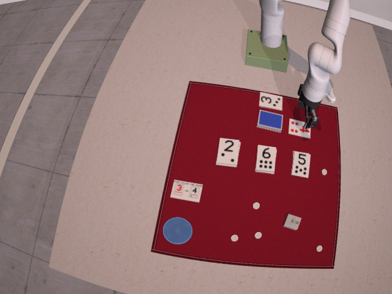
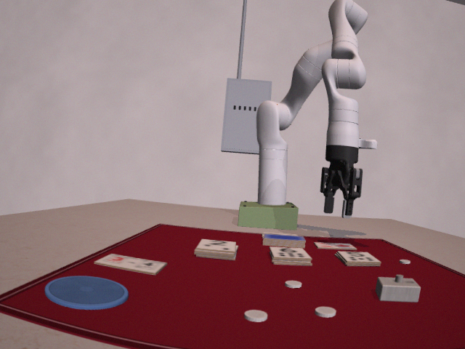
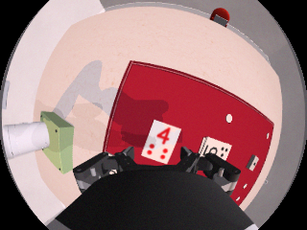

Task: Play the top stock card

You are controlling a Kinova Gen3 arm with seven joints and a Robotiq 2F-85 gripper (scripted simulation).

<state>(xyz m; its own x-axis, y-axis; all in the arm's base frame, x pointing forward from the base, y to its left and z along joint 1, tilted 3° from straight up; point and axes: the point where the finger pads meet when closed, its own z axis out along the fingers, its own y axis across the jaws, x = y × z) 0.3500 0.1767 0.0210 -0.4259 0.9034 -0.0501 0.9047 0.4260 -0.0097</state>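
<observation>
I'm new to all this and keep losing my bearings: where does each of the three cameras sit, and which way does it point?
Top: high overhead, looking down on the red mat; shows the arm, its green base and the open gripper over the red 4 card.
Exterior: low beside the mat's far edge, facing the whole arm; the gripper hangs empty.
Wrist: on the arm's wrist, looking down past both fingers at the red 4 card.
Shared: the red 4 card and the green base appear in all three.
</observation>
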